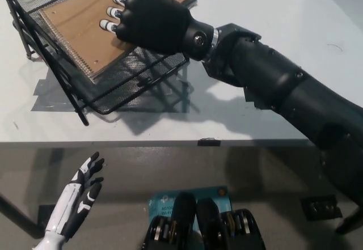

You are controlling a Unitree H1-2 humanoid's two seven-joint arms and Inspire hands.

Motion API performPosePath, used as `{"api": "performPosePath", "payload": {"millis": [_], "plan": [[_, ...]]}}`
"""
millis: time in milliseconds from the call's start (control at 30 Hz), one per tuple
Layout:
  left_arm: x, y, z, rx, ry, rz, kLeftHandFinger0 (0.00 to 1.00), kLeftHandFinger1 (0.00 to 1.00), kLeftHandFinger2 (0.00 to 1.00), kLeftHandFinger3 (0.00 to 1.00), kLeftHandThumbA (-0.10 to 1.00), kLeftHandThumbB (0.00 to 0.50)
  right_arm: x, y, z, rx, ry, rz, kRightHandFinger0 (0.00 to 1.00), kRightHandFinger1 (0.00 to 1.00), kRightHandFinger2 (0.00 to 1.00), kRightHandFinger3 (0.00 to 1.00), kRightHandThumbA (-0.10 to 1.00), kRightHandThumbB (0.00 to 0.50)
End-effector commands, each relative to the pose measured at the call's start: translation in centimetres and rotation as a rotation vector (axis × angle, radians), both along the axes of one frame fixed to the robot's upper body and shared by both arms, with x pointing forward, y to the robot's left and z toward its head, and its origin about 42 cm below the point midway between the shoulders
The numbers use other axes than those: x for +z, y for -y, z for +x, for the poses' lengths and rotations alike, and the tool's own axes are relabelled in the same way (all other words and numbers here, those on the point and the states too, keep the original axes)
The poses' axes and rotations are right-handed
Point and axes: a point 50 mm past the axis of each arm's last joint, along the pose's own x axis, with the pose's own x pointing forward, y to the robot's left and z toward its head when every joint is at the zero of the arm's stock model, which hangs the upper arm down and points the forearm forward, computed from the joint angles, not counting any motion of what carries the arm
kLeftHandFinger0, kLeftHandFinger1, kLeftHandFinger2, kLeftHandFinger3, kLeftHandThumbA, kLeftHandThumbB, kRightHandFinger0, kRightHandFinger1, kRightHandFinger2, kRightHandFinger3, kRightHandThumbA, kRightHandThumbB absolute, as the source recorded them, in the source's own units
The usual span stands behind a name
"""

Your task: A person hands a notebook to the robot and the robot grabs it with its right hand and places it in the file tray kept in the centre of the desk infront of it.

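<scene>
Notebook (pixel 74 20): brown cover, spiral binding along its near-left edge. It lies tilted inside the black wire-mesh file tray (pixel 139 74), at the far left of the picture. The cover rests on the tray's upper mesh, and the far-right corner of the notebook sticks out past the tray's right rim.

Right hand (pixel 147 17): black, laid over the right part of the notebook. White-tipped fingers (pixel 112 26) curl down onto the cover, the palm hiding the notebook's right edge. The hand is closed around the notebook and has hold of it. Whether a thumb sits beneath cannot be seen. The black arm runs from the hand toward the near right of the picture, crossing above the surface.

File tray: stands on the white surface (pixel 255 12), sloped, its near rim lower than the far one. Dark tape patches (pixel 48 100) lie on the surface under and just left of its near-left corner. The tray and arm throw shadows on the surface to the near right of the tray.

Left hand (pixel 79 196): white with black markings, at the near left, below the surface edge, over the grey floor. Fingers apart, holding nothing, well apart from tray and notebook.
</scene>
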Motion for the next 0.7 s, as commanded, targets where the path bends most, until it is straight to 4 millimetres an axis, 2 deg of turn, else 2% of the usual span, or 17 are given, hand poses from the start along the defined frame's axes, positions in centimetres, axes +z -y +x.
{"api": "performPosePath", "payload": {"millis": [0, 100, 133, 200, 267, 300, 333, 367, 433, 467, 500, 567, 633, 667], "plan": [[1.1, 0.1, 0.1, -0.027, 0.030, 0.022, 0.87, 0.95, 0.95, 1.00, 0.95, 0.470, 5.5, -1.1, 0.3, 0.027, 0.082, 0.057, 0.00, 0.00, 0.03, 0.02, 0.97, 0.032], [1.1, 0.1, 0.1, -0.031, 0.032, 0.022, 0.88, 0.96, 0.96, 1.00, 0.95, 0.470, 5.1, -1.1, 0.7, 0.008, 0.077, 0.051, 0.00, 0.00, 0.02, 0.01, 0.94, 0.040], [1.1, 0.1, 0.1, -0.032, 0.032, 0.024, 0.88, 0.96, 0.96, 1.00, 0.95, 0.464, 5.0, -1.1, 0.9, -0.001, 0.079, 0.043, 0.00, 0.00, 0.00, 0.04, 0.89, 0.045], [1.1, 0.1, 0.1, -0.034, 0.033, 0.023, 0.88, 0.96, 0.96, 1.00, 0.94, 0.458, 4.5, -0.9, 1.5, -0.036, 0.056, 0.033, 0.00, 0.00, 0.00, 0.03, 0.87, 0.047], [1.2, 0.2, 0.2, -0.040, 0.034, 0.024, 0.89, 0.96, 0.96, 1.00, 0.93, 0.440, 4.1, -0.6, 2.5, -0.104, 0.021, 0.027, 0.00, 0.00, 0.00, 0.12, 0.88, 0.024], [1.3, 0.2, 0.3, -0.041, 0.035, 0.025, 0.90, 0.96, 0.96, 1.00, 0.93, 0.440, 4.2, -0.6, 2.8, -0.144, 0.022, 0.022, 0.00, 0.00, 0.00, 0.15, 0.93, 0.023], [1.2, 0.2, 0.3, -0.041, 0.036, 0.026, 0.90, 0.96, 0.96, 1.00, 0.93, 0.440, 4.3, -0.7, 2.9, -0.166, 0.030, 0.019, 0.00, 0.00, 0.00, 0.23, 0.94, 0.021], [1.2, 0.2, 0.3, -0.041, 0.036, 0.026, 0.90, 0.97, 0.96, 1.00, 0.93, 0.440, 4.3, -0.7, 3.0, -0.174, 0.034, 0.019, 0.00, 0.00, 0.00, 0.26, 0.94, 0.021], [1.2, 0.2, 0.3, -0.043, 0.035, 0.026, 0.90, 0.97, 0.96, 1.00, 0.93, 0.441, 4.5, -0.9, 3.1, -0.198, 0.037, 0.032, 0.00, 0.00, 0.00, 0.24, 0.95, 0.023], [1.2, 0.2, 0.3, -0.045, 0.037, 0.027, 0.90, 0.96, 0.96, 1.00, 0.93, 0.439, 4.6, -1.1, 3.2, -0.207, 0.033, 0.041, 0.00, 0.00, 0.01, 0.11, 0.94, 0.017], [1.2, 0.1, 0.2, -0.045, 0.038, 0.032, 0.90, 0.96, 0.96, 1.00, 0.93, 0.438, 4.7, -1.2, 3.3, -0.212, 0.014, 0.049, 0.00, 0.00, 0.07, 0.02, 0.94, 0.006], [1.2, 0.2, 0.2, -0.046, 0.037, 0.035, 0.90, 0.96, 0.96, 1.00, 0.93, 0.439, 4.8, -1.4, 3.3, -0.219, 0.009, 0.058, 0.00, 0.00, 0.12, 0.00, 0.96, 0.004], [1.2, 0.3, 0.2, -0.052, 0.037, 0.036, 0.90, 0.96, 0.96, 1.00, 0.93, 0.439, 5.0, -1.5, 3.4, -0.242, 0.013, 0.059, 0.00, 0.00, 0.18, 0.03, 1.00, 0.000], [1.3, 0.4, 0.2, -0.054, 0.037, 0.037, 0.90, 0.96, 0.96, 1.00, 0.93, 0.438, 5.3, -1.6, 3.4, -0.247, 0.019, 0.065, 0.00, 0.00, 0.17, 0.08, 1.00, 0.000]]}}
